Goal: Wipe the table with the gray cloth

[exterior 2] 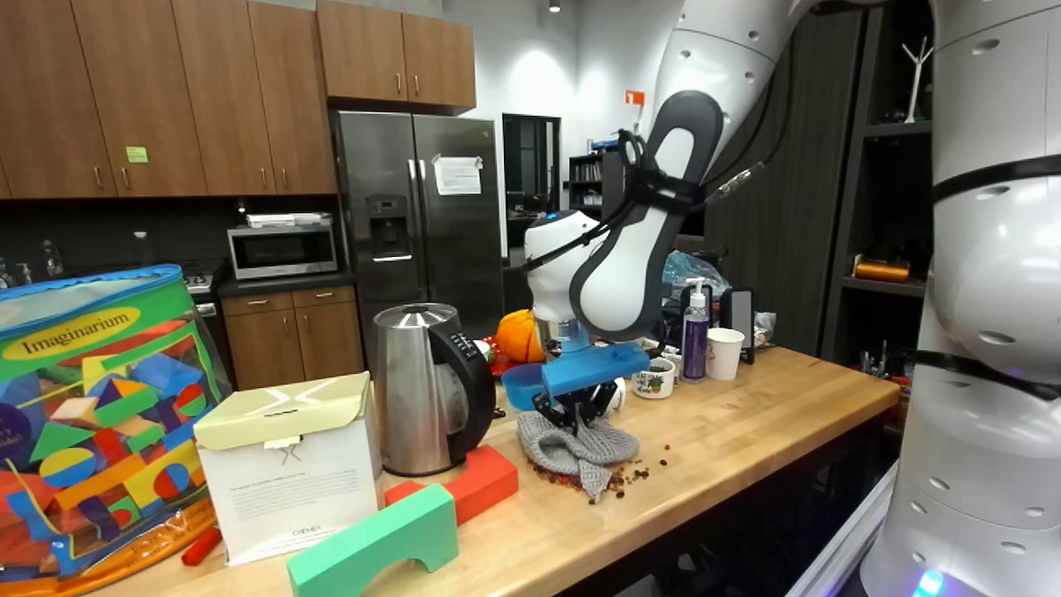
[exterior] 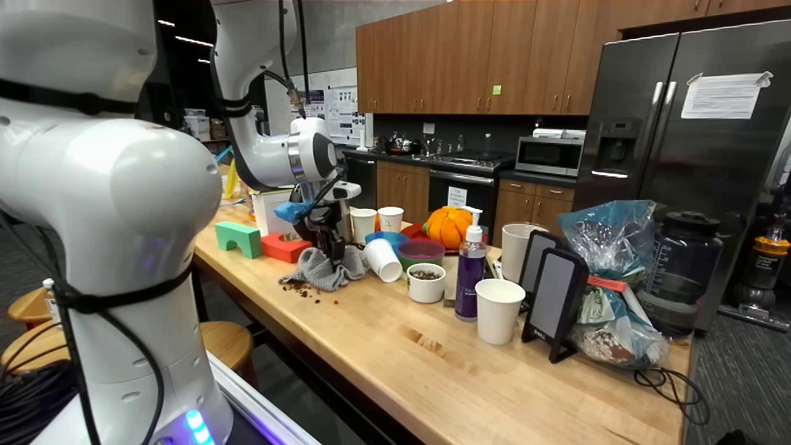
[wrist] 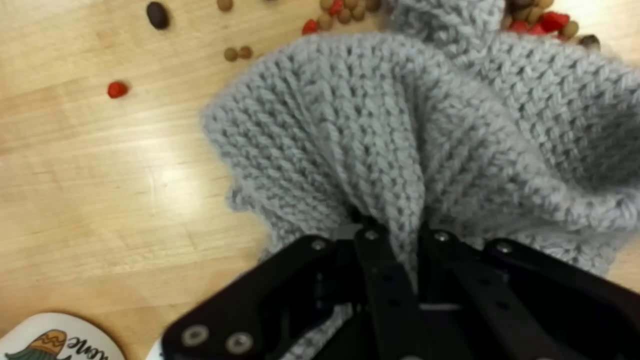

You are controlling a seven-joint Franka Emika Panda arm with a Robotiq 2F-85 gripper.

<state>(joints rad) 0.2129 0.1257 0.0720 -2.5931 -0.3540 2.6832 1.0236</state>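
Observation:
The gray cloth is a rumpled knitted towel on the wooden table [exterior: 383, 346]. The cloth shows in both exterior views [exterior: 312, 270] [exterior 2: 549, 444] and fills much of the wrist view [wrist: 320, 145]. My gripper [wrist: 397, 235] is shut on a fold of the cloth, which rises between its two fingers. In both exterior views the gripper [exterior: 334, 256] [exterior 2: 575, 419] points down, with the cloth bunched around its fingertips and resting on the table. Small brown, red and dark beans or seeds [exterior 2: 634, 478] lie along the cloth's edge; some look partly under it. They also show in the wrist view [wrist: 345, 14].
A red block [exterior: 281, 247] and a green arch block [exterior: 241, 240] stand near the cloth. A tipped white cup [exterior: 382, 259] and a filled white cup [exterior: 426, 287] are on its other side. A kettle [exterior 2: 414, 398], pump bottle [exterior: 469, 281] and speakers [exterior: 553, 293] also stand on the table.

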